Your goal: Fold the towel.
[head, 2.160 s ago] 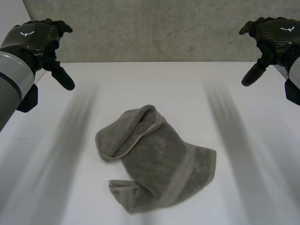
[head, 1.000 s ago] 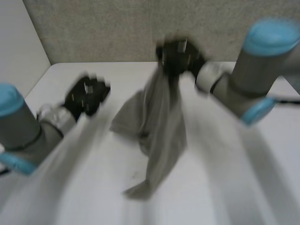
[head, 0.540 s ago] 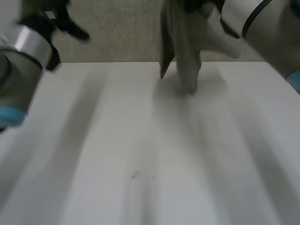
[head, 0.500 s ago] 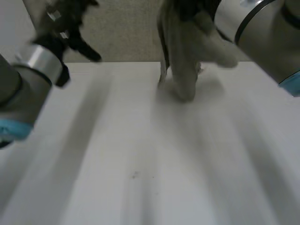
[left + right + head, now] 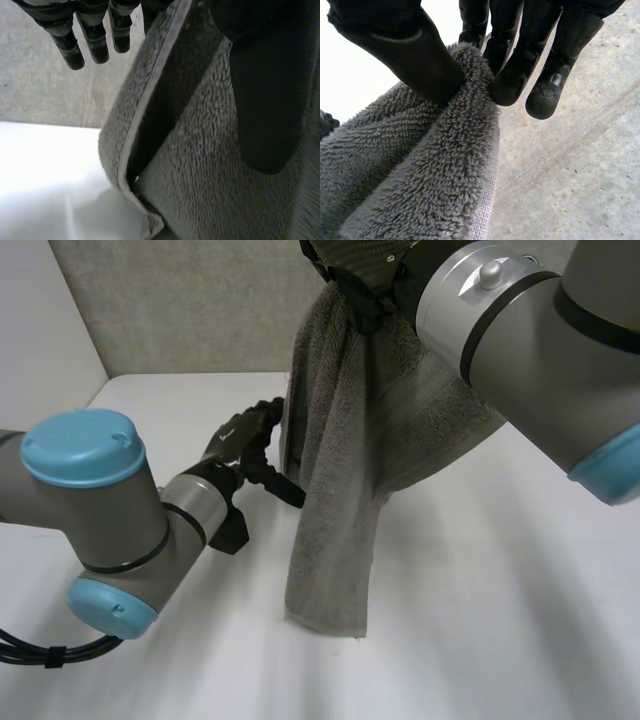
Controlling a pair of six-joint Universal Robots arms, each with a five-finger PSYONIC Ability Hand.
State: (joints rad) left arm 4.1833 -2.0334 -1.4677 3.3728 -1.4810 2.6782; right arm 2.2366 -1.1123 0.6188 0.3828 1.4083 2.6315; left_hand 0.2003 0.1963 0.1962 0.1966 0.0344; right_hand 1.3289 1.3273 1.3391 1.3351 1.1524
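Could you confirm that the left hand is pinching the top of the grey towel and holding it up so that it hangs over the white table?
Not quite: it is the right hand that pinches the top of the grey towel between thumb and fingers, as the right wrist view shows, holding it up so that it hangs over the white table. The left hand is open beside the hanging edge.

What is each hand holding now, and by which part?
The right hand pinches the towel at its bunched top, between thumb and fingers. The left hand holds nothing; it is open beside the towel's hanging edge.
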